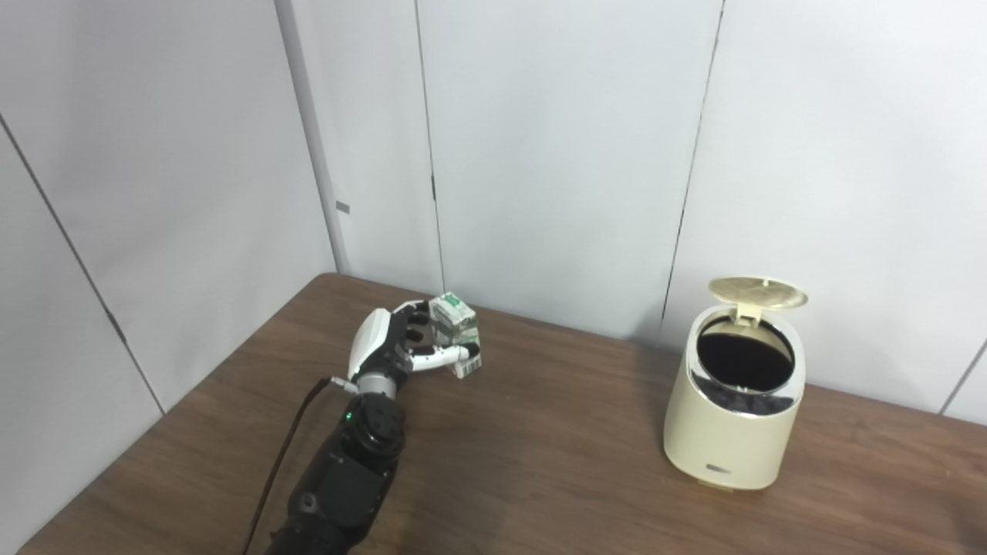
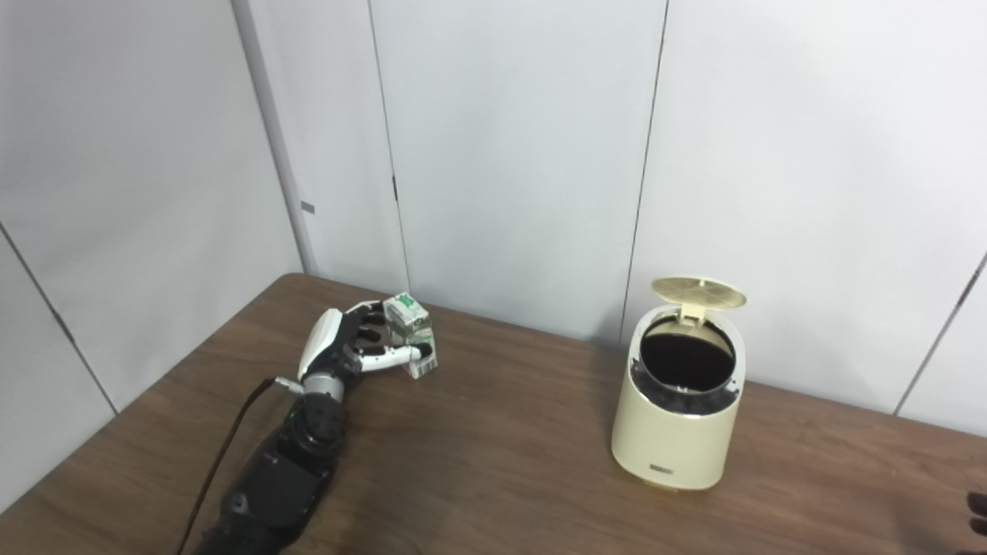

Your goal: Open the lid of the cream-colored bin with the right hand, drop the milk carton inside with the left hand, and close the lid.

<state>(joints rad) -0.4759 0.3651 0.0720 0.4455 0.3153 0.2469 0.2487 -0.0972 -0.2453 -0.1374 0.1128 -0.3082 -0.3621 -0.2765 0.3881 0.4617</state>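
Here the brown wooden table (image 1: 540, 462) fills the lower half of both views, with grey wall panels (image 1: 540, 139) behind it. On its right side stands the cream-colored bin (image 1: 732, 408), upright, its round lid (image 1: 757, 293) tipped up at the back on its hinge and the dark opening exposed. Well apart from it, toward the table's left rear, the left hand (image 1: 401, 347) has its fingers and thumb part open around the milk carton (image 1: 459, 331), which still stands on the tabletop, not yet grasped. Of the right hand, only dark fingertips (image 2: 978, 515) show at the lower right edge of the right eye view, and whether they are spread or curled cannot be told. The judged risk lies in the carry: the carton isn't gripped yet, and once lifted it could slip or twist loose on the way across, or clip the bin's rim or the raised lid and knock it shut.
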